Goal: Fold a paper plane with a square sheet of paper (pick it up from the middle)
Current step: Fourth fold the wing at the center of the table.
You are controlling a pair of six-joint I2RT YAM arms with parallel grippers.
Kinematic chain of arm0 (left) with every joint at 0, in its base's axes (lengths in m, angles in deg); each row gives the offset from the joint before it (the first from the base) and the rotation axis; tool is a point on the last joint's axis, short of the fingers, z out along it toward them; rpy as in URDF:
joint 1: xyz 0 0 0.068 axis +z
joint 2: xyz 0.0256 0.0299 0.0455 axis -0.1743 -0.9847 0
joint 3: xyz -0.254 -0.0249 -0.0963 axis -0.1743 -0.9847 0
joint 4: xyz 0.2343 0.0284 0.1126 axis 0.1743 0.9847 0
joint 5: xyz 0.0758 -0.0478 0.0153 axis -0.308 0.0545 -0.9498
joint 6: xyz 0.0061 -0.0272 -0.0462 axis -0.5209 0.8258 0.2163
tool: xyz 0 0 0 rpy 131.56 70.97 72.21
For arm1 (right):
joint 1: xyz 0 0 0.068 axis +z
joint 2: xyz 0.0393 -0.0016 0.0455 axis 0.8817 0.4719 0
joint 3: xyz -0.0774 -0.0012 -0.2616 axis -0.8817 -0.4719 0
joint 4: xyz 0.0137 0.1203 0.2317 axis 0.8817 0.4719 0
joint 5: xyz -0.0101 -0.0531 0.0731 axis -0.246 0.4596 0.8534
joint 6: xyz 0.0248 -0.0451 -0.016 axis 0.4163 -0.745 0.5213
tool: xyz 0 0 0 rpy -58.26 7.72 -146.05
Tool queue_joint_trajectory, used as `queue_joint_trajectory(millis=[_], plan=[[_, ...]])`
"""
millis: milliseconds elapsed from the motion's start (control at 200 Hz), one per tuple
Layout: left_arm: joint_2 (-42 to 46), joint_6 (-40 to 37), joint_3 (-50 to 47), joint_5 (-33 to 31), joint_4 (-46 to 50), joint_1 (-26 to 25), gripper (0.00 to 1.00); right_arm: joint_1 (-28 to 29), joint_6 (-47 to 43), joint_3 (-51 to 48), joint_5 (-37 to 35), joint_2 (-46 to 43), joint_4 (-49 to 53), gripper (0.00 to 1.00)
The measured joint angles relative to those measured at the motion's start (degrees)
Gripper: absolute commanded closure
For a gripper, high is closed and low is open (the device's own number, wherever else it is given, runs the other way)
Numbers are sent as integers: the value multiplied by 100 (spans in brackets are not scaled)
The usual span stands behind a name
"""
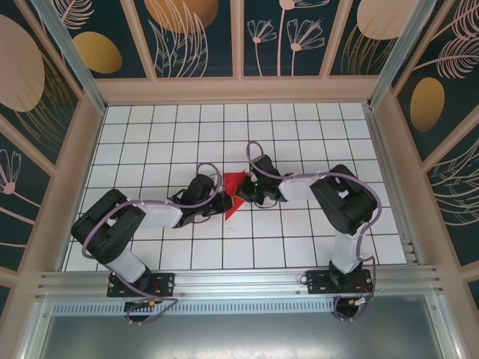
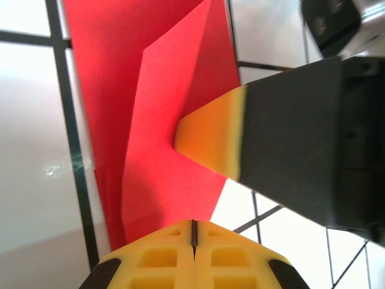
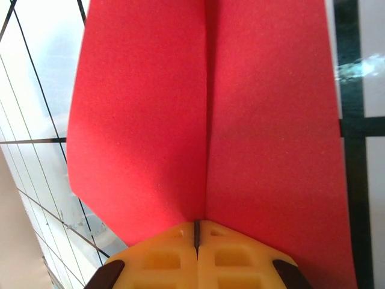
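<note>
Paper: the red paper [image 1: 234, 188] is no longer a flat square. It is a creased, roughly triangular shape held between the two tools, over the middle of the bench [image 1: 299, 127].
Left tool: the left tool [image 1: 222, 200] meets the paper's near-left edge. In its own wrist view the jaws are pressed together with the red sheet running in under them, so it seems to be pinching the paper.
Right tool: the right tool [image 1: 241, 193] sits against the paper's right side. In its wrist view the jaws are closed on the foot of the centre crease [image 3: 206, 120], and the two halves of the sheet fan out from there.
Folds done: a centre crease runs the length of the paper. In the left wrist view a slanted flap lies over it, so at least one corner fold looks made.
Folds left: judging by the broad, open shape, this is not yet a narrow pointed dart. The wing folds and a firm pressing of the creases probably remain.
Progress: roughly midway.
Contact with bench: I cannot tell whether the paper's lower edge touches the bench or hangs just above it.
</note>
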Motion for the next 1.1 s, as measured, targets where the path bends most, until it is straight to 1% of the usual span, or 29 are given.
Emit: queue_joint_trajectory(millis=[355,520,781,961,1101], plan=[[-181,-9,7,0,90,0,100,-4,-551,304,50,11,179,100],[-181,-31,15,2,109,0,100,-39,-782,597,48,258,225,100],[-192,-72,15,17,109,0,100,-251,-1060,804,138,516,358,100],[-205,-74,15,44,94,0,100,-507,-1270,997,164,647,439,100],[-238,-96,15,46,15,0,100,-629,-1416,1172,352,787,529,100]])
